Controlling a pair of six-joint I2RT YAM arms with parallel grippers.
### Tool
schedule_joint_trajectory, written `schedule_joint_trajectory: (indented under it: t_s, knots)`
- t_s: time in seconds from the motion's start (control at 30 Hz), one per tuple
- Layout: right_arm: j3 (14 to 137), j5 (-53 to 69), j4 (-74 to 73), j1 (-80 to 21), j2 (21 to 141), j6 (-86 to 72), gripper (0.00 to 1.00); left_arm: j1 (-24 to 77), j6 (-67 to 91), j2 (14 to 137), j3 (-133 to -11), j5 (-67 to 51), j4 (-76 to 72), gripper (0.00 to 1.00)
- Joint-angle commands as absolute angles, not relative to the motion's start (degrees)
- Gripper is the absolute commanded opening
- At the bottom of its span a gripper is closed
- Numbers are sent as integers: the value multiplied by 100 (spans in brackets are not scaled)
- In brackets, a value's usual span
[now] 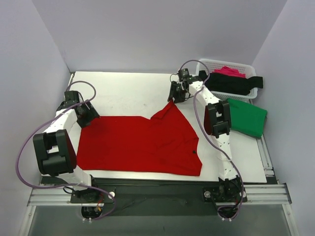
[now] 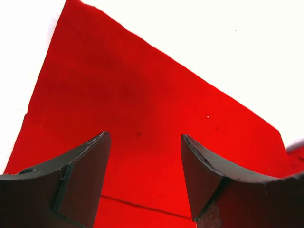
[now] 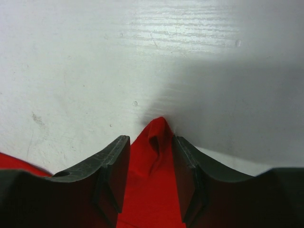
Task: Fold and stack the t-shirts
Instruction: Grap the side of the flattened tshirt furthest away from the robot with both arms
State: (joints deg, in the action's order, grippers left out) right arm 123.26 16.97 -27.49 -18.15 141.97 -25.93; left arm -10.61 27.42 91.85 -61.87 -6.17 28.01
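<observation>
A large red t-shirt (image 1: 138, 142) lies spread on the white table (image 1: 128, 91). My left gripper (image 1: 90, 119) is open over its far left corner. In the left wrist view the open gripper (image 2: 145, 134) has flat red cloth (image 2: 142, 85) beneath it and nothing between the fingers. My right gripper (image 1: 173, 100) is closing on a far corner of the red shirt, drawn into a peak. In the right wrist view bunched red cloth (image 3: 154, 190) fills the gap in the gripper (image 3: 151, 137). A folded green t-shirt (image 1: 247, 118) lies at the right.
A white lattice basket (image 1: 214, 63) stands at the back right, with a black shirt (image 1: 234, 83) draped over its front rim and a pink one (image 1: 229, 72) inside. White walls enclose the table on three sides.
</observation>
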Motion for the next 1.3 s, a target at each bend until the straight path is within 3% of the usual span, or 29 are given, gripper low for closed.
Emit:
schedule_joint_trajectory:
  t_s: [0.0,0.2,0.23,0.33,0.87,1.27]
  knots:
    - [12612,1758,-2760,-1872,14309,-2654,39,-1099,2654,9290,-6319,-562,2733,71]
    - [12648,1626,-2751,-1925,14318,-2733,21,-1107,2540,9483,-6451,-571,2768,71]
    - [12621,1609,-2751,-1925,14291,-2786,12,-1107,2523,9501,-6495,-571,2769,71]
    - [12533,1538,-2751,-1907,14142,-2839,0,-1125,2444,9571,-6565,-615,2769,71]
    - [11242,1459,-2768,-1802,13096,-3164,0,-1134,2013,10405,-7250,-484,2891,71]
    - [11399,1424,-2970,-1731,13113,-3313,0,-1327,1793,11417,-8559,-44,3190,65]
